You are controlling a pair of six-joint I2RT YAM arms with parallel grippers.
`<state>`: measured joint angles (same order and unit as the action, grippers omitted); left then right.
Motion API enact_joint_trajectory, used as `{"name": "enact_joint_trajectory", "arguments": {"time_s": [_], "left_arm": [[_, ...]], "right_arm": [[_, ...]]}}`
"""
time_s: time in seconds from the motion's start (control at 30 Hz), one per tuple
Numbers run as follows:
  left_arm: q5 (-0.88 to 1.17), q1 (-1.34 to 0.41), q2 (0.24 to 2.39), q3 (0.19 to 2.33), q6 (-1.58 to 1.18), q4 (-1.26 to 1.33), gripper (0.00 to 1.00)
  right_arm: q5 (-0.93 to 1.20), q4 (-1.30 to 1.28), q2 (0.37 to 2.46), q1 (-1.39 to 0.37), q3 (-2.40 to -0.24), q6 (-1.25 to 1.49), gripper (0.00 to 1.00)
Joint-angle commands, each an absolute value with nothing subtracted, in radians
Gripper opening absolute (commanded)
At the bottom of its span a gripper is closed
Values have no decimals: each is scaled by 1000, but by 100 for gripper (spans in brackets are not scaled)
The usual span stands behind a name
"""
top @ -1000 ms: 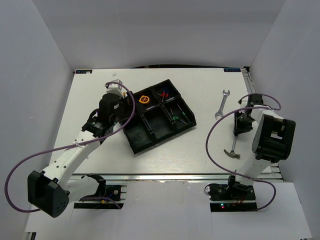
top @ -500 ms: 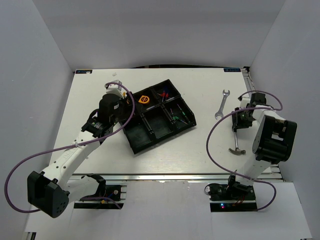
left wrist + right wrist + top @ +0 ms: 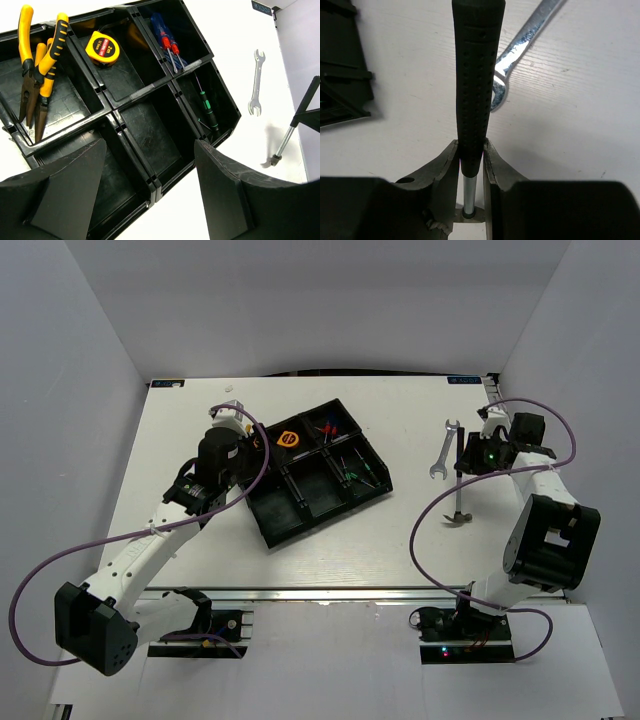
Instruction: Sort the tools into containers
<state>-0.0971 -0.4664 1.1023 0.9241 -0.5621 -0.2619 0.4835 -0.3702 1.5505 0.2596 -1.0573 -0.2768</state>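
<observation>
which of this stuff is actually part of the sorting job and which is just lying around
Part of the job:
hammer, clamped in the right fingers
wrench, loose on the table
black tray
already in the tray: two yellow-handled pliers, tape measure, two red-blue screwdrivers, green-black tool

Just there:
purple cables
black corner label

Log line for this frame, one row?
right gripper: shut on hammer, head down | left gripper: open above tray | wrench: on table, unsorted

The tape measure [image 3: 102, 48] reads "2m"; the dark corner label [image 3: 262, 8] looks too blurred to read.
</observation>
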Motion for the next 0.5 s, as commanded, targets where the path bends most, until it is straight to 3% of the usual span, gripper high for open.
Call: {"name": "enact_joint_trajectory", "arguments": {"time_s": [0.0,0.47], "left_arm": [[-94,-462,1075,946,-572,-261,82],[-78,-462,1100,969,-575,-255,82]], "right_arm": [[578,-314,1494,247,-1095,-262,0],[666,-261,1399,178,-1111,-229,0]]}}
